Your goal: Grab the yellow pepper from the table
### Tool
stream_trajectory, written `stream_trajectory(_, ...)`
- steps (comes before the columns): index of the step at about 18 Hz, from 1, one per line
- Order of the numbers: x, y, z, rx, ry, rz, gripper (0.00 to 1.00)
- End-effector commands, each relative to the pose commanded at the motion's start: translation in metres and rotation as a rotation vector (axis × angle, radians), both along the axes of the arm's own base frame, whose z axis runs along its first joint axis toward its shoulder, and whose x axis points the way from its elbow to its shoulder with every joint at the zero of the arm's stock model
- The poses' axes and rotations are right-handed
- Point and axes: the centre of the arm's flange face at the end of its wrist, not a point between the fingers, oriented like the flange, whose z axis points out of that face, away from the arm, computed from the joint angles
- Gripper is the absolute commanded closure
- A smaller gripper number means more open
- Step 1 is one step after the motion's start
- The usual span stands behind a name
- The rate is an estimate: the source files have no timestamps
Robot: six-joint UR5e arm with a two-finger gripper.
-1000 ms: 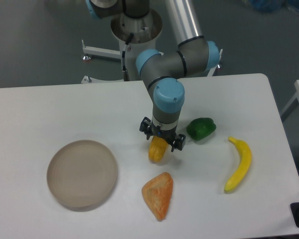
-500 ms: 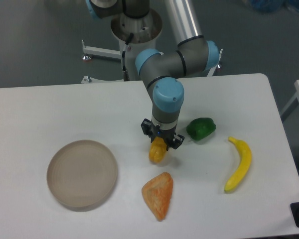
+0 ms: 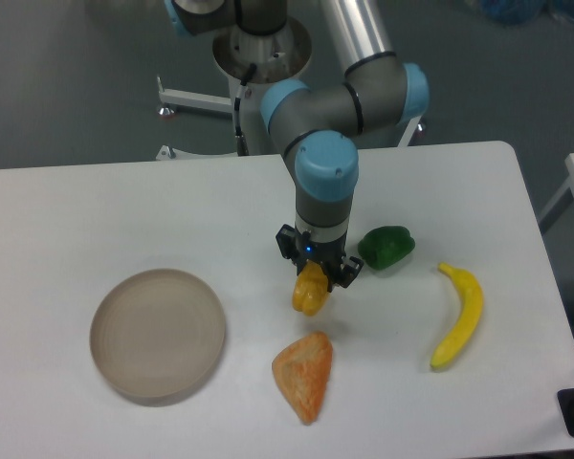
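End effector [image 3: 315, 273] clamped on the top of the yellow pepper [image 3: 310, 291], which hangs over the white surface [image 3: 124, 210], well clear; it looks light, smooth and slippery, so its blocky shoulders suit the grip.

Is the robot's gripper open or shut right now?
Shut. The gripper has both fingers pressed against the top of the yellow pepper, which hangs below it.
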Motion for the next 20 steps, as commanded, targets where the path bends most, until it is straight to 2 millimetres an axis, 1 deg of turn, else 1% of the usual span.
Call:
stream_trajectory(2,-0.003,0.003,0.02,0.014,0.027,-0.051,0.6)
stream_trajectory(4,-0.006,0.007,0.035,0.031,0.055,-0.109,0.6)
stream_trajectory(8,-0.013,0.015,0.05,0.023,0.124,-0.162,0.6)
stream_trajectory(10,-0.012,0.018,0.052,0.028,0.13,-0.176,0.6)
stream_trajectory(12,-0.013,0.022,0.046,0.025,0.128,-0.177,0.6)
stream_trajectory(14,-0.011,0.031,0.042,0.029,0.129,-0.188,0.6)
stream_trajectory(16,-0.011,0.034,0.045,0.031,0.135,-0.201,0.6)
stream_trajectory(18,-0.012,0.036,0.039,0.027,0.134,-0.201,0.6)
stream_trajectory(20,-0.012,0.037,0.039,0.027,0.133,-0.203,0.6)
